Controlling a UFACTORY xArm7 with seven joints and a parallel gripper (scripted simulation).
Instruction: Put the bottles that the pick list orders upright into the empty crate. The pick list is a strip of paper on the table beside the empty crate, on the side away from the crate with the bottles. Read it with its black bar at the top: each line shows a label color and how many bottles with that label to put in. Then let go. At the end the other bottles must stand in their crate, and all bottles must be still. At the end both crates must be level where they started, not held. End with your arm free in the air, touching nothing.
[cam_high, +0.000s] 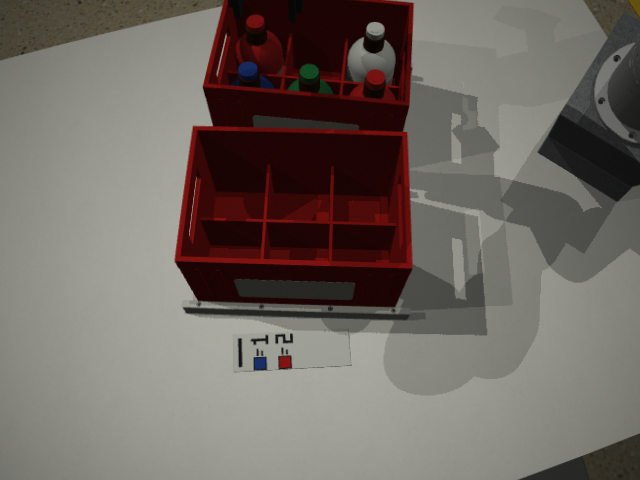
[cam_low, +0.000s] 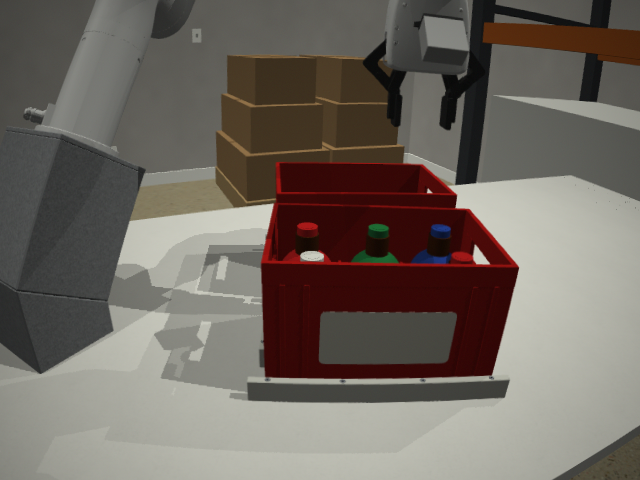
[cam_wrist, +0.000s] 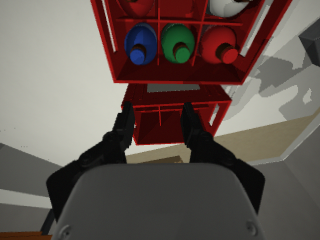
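Observation:
My gripper is open and empty, high above the crates. The bottle crate holds a blue bottle, a green bottle, a red bottle, another red bottle and a white bottle, all upright. One compartment there is bare. The other crate stands level with six empty compartments. The pick list reads blue 1, red 2.
A pale rail runs along the empty crate's outer side, and another rail along the bottle crate's. The arm's grey base stands beside the crates. Stacked cartons and a shelf post are beyond the table.

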